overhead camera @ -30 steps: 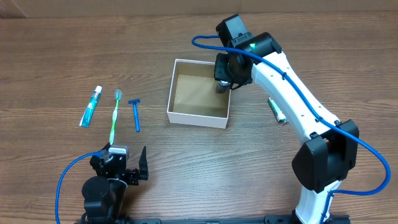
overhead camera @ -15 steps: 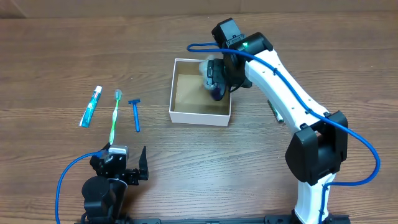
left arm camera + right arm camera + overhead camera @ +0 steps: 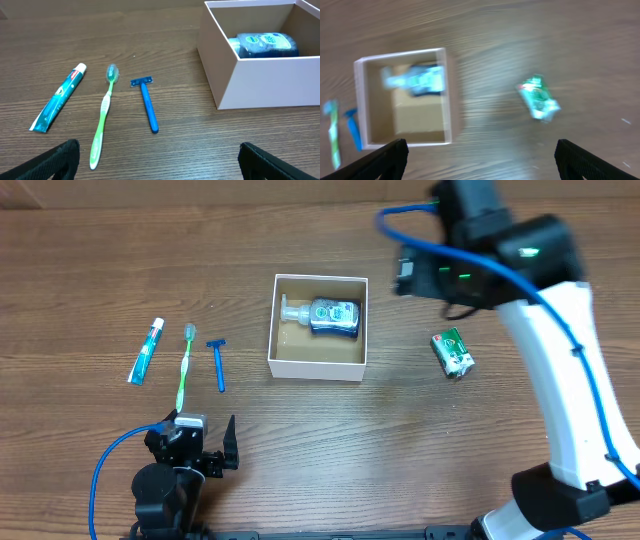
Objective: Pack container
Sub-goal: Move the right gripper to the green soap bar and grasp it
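The container, a white box with a brown inside, stands mid-table. A blue-labelled pump bottle lies in its far half. In the right wrist view my right gripper is open and empty, high above the table between the container and a green packet. The picture is blurred. My left gripper is open and empty near the front edge, facing a toothpaste tube, a green toothbrush, a blue razor and the container.
The toothpaste tube, toothbrush and razor lie side by side left of the container. The green packet lies to its right. The white right arm reaches over the right side of the table.
My right gripper has let go of the pump bottle, which now lies in the container. It has opened and moved up and to the right. The left arm has not moved.
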